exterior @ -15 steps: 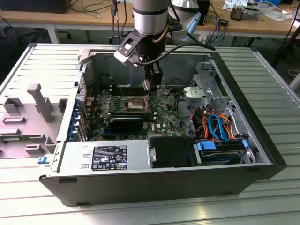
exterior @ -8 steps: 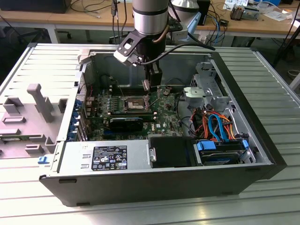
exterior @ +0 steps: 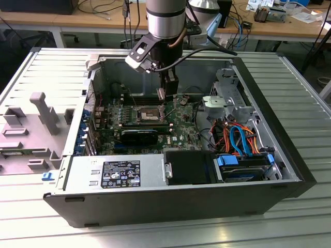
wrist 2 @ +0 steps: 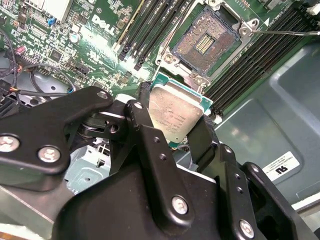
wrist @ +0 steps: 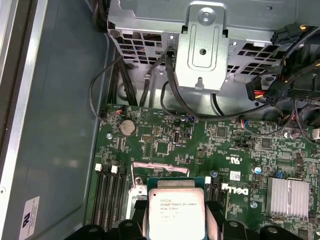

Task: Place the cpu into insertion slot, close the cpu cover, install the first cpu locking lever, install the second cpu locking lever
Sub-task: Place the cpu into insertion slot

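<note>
I am working in a lab or workshop. The big open black computer box point(exterior: 176, 201) sits on a ribbed silver metal desk point(exterior: 305, 88). Behind it I see long wooden desks point(exterior: 31, 20) covered with loose cables point(exterior: 103, 8) and small parts.

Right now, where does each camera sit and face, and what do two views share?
Exterior view: off the arm, above the open computer case, looking down; arm and gripper show.
Second wrist view: at the wrist, facing chip and empty socket; fingers show.
First wrist view: at the wrist, facing circuit board and metal cage; fingers show.
Shared: both wrist views show the gripped chip.
</note>
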Controlling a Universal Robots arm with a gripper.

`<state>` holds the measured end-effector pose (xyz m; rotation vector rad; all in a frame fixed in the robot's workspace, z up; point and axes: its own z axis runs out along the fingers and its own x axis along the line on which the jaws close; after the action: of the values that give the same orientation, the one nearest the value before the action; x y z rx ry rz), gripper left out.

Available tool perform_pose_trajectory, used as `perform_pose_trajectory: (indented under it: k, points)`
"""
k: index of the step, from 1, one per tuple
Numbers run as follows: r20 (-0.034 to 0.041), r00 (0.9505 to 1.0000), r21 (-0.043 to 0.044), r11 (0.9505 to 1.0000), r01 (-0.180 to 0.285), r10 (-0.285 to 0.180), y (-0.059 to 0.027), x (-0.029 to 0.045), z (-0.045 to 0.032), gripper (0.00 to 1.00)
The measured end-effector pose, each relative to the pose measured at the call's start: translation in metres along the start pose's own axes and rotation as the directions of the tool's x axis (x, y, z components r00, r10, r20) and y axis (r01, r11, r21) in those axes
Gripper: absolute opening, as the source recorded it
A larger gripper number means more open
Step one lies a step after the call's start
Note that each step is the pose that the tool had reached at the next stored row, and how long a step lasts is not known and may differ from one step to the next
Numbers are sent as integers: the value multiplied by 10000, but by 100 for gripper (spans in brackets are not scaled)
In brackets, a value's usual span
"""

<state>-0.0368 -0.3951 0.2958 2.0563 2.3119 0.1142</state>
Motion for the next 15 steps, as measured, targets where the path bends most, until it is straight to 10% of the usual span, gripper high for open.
perform_pose_trajectory:
  k: [15]
  points:
    - [24, 9996, -5, 9996, -287, 287, -1, 0, 10, 54]
